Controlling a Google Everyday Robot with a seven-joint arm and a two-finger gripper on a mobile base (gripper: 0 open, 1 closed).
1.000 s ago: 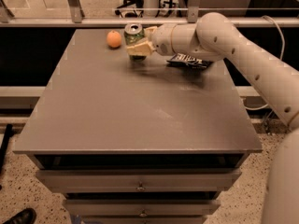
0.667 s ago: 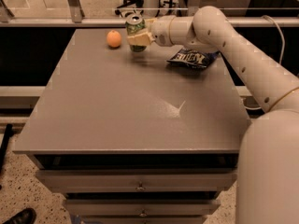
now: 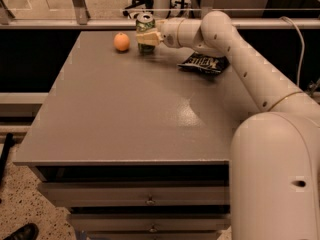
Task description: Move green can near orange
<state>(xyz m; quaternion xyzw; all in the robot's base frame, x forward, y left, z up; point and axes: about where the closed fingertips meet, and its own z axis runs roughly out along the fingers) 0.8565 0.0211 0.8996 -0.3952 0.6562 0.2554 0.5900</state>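
The green can stands upright at the far edge of the grey table, its silver top showing. The orange lies just left of it, a small gap between them. My gripper reaches in from the right and its pale fingers are closed around the can's middle. The white arm stretches from the lower right across the table to the can.
A dark blue chip bag lies on the table right of the can, under my forearm. Drawers sit below the table's front edge. A metal rail runs behind the table. A dark shoe shows at the bottom left.
The gripper has carried the can a little farther back, still just right of the orange. The orange and the bag have stayed put.
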